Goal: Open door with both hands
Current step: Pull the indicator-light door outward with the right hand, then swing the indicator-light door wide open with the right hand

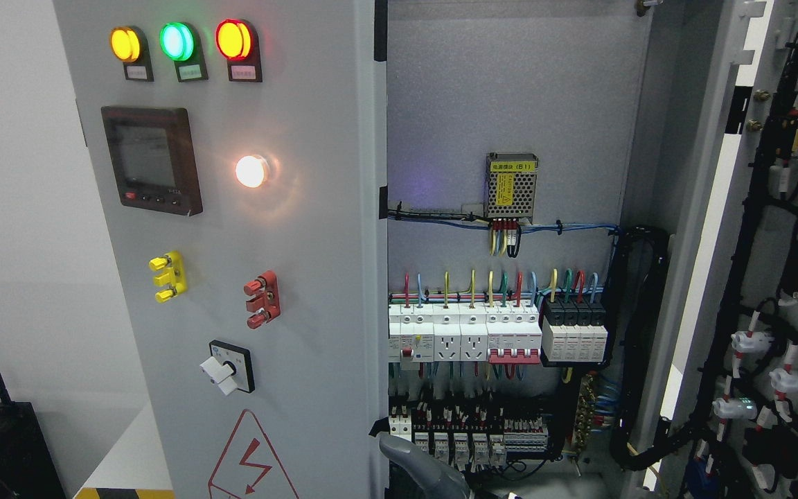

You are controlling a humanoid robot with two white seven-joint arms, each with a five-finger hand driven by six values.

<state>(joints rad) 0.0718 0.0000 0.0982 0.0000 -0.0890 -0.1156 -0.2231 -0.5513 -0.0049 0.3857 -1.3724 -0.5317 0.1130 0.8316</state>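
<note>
standing open: right door (752, 242) | breakers (496, 336) exposed; left door (246, 242) partly open

- Left door (316, 208): pale grey, shown with yellow (125, 44), green (176, 41) and red (233, 39) lamps lit and a white lamp (251, 171) glowing.
- Meter (152, 160): dark brown frame, grey screen.
- Terminals: yellow (167, 276) and red (262, 299).
- Switch (229, 366): white knob on black plate.
- Warning triangle (252, 461): red outline and bolt.
- Breakers (465, 336): white, some red-barred; black-topped at right.
- Wires (503, 281): red, blue, yellow, green.
- Hand (427, 471): grey.
</note>
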